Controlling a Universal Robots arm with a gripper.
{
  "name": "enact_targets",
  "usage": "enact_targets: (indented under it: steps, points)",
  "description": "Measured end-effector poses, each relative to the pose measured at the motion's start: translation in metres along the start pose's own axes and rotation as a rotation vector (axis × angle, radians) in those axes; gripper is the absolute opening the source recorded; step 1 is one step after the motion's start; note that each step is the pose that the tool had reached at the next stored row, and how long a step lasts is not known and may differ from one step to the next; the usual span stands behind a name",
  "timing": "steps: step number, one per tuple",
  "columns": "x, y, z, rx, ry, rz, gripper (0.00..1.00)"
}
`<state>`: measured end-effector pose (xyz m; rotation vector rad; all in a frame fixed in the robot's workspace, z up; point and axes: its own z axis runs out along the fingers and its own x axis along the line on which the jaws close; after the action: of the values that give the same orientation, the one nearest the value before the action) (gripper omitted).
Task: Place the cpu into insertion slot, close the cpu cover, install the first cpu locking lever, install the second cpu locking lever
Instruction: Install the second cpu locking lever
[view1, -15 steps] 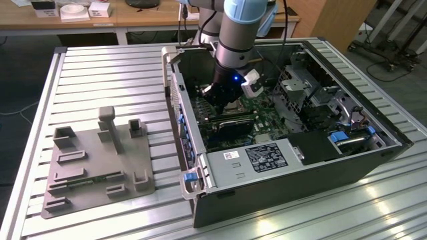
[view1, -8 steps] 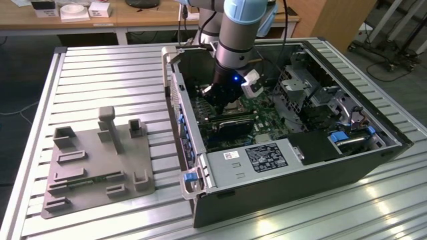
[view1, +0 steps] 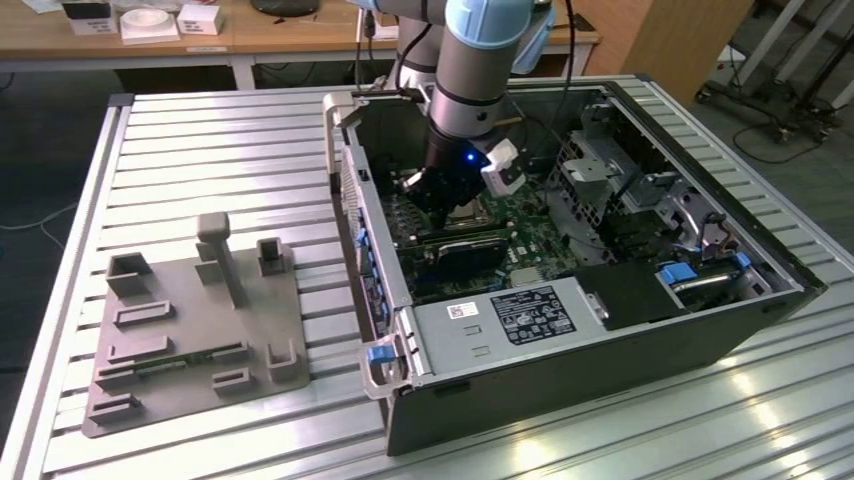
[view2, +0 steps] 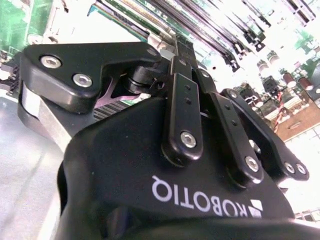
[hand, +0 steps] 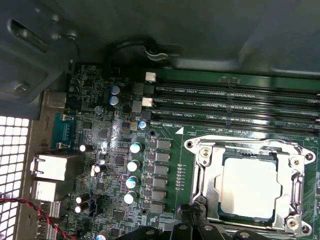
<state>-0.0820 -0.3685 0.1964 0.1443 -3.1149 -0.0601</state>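
I'm watching the arm (view1: 478, 60) reaching down into the open computer case (view1: 574, 260) on the slatted aluminium table (view1: 200, 140), with a grey moulded fixture tray (view1: 187, 330) lying well apart at the case's nine o'clock in the exterior view. The green motherboard (hand: 105, 145) is filling the case floor, matte and crowded with small silver-capped cylinders and dark square chips, the long narrow memory slots (hand: 235, 105) running at twelve o'clock of the socket in the first wrist view.

The insertion slot (hand: 202, 155) is sitting just beside the gripper (hand: 192, 227), whose black linkage is coming in at the socket's six o'clock. The cpu (hand: 247, 187) is lying flat inside it, a dull silvery square, and the cpu cover (hand: 296, 180), a thin bright stamped frame, appears to be lying down around it. So I'm judging the levers to be the work in hand. I'm keeping the approach slow and square to the rim, pressing only on the thin metal lever and never on the chip, since that springy steel will be slipping off smooth fingers.

In the second wrist view the fingers (view2: 182, 90) are looking drawn close together, closed on nothing I can make out.
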Motion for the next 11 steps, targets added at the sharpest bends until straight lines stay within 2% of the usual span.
enact_targets:
  steps: [7, 11]
  points:
    - [0.0018, 0.0001, 0.0003, 0.0016, 0.0006, -0.005, 0.10]
    - [0.0017, 0.0001, 0.0004, 0.0158, 0.0018, -0.004, 0.10]
